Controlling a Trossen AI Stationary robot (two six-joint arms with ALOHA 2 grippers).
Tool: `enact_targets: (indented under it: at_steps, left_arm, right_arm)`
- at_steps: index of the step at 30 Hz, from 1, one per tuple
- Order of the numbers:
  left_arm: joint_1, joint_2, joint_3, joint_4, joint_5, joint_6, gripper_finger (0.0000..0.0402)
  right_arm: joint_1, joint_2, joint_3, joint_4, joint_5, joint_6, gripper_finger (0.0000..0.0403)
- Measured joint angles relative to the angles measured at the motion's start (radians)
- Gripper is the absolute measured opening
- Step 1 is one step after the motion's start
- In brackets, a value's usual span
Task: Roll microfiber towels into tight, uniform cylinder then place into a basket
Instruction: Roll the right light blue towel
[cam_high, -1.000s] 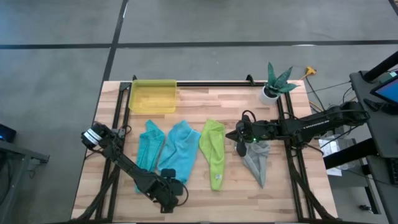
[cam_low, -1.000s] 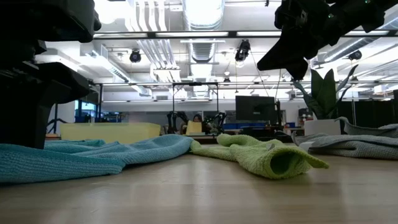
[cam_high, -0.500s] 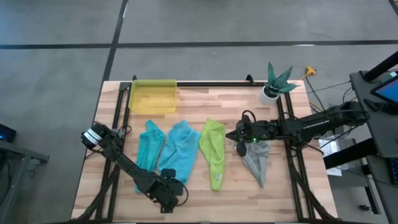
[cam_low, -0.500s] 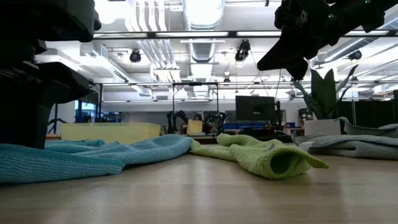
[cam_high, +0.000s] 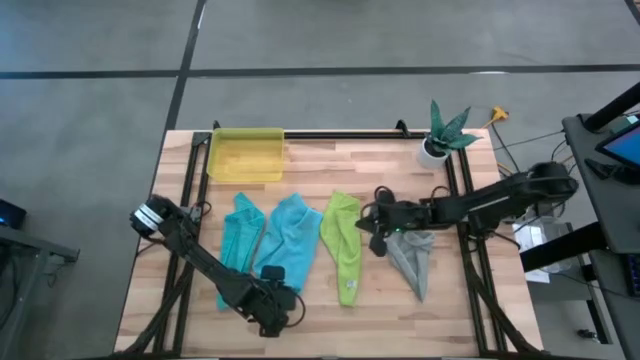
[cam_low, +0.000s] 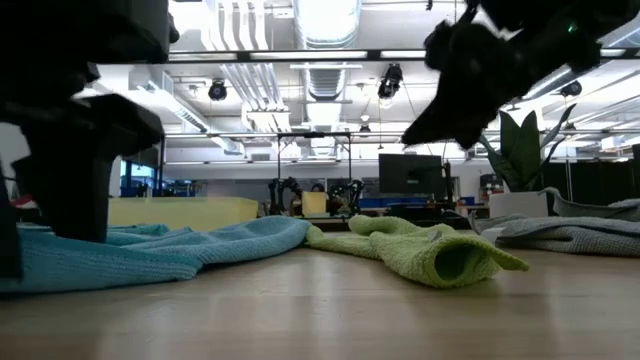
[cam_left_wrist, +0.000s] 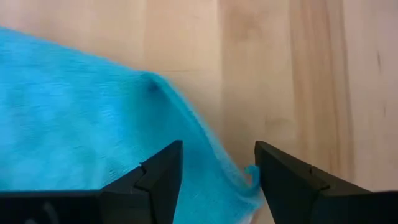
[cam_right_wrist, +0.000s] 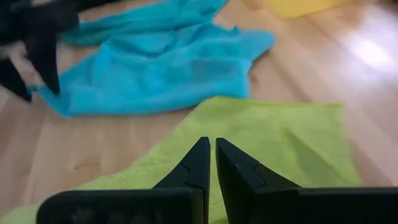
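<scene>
Since the earlier frame the right gripper (cam_high: 374, 228) has slid leftward in the high view, off the grey towel (cam_high: 412, 257) and into the gap between it and the lime green towel (cam_high: 342, 243); the left gripper (cam_high: 272, 313) has barely moved. Right fingers are pressed together and carry nothing; the right wrist view shows them hanging over the green cloth with the light blue towel (cam_right_wrist: 155, 65) beyond. Left fingers (cam_left_wrist: 158, 174) are spread, straddling the bottom corner of the light blue towel (cam_high: 284, 243), cloth edge between them but not pinched. Judgement: the left arm is lined up to take that corner as the start of a roll, which would explain its low position at the towel's near end; the right arm seems to be repositioning toward the green towel or to assist. All four towels lie flat and crumpled in a row across the middle of the frame, teal towel (cam_high: 240, 237) leftmost and touching the light blue one; none is rolled. Basket (cam_high: 245, 155) sits at upper left of the table, with no towel in it, well apart from both grippers. Bare wood lies below the towels and between the green and grey ones, room enough to roll; the teal and light blue edges overlap, so dragging one may pull the other. Plant pot (cam_high: 433, 150) stands at upper right, clear of the work.
</scene>
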Motion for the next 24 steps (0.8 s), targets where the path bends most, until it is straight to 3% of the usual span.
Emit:
enact_targets:
  at_steps: [5, 10, 19, 24]
  left_arm:
    - [0.002, -0.093, 0.019, -0.135, -0.090, -0.003, 0.0184]
    - [-0.002, -0.238, 0.007, -0.164, -0.259, 0.001, 0.0184]
    - [-0.016, -0.421, 0.005, -0.274, -0.497, 0.001, 0.0184]
    - [-0.066, -0.490, -0.035, -0.283, -0.670, -0.004, 0.0184]
  right_arm:
    - [0.017, 0.162, 0.054, 0.229, -0.105, -0.064, 0.0022]
    - [0.079, 0.279, 0.184, 0.240, -0.191, -0.160, 0.0022]
    - [0.237, 0.495, 0.443, 0.174, -0.184, -0.393, 0.0043]
    - [0.276, 0.646, 0.631, 0.038, -0.068, -0.458, 0.0052]
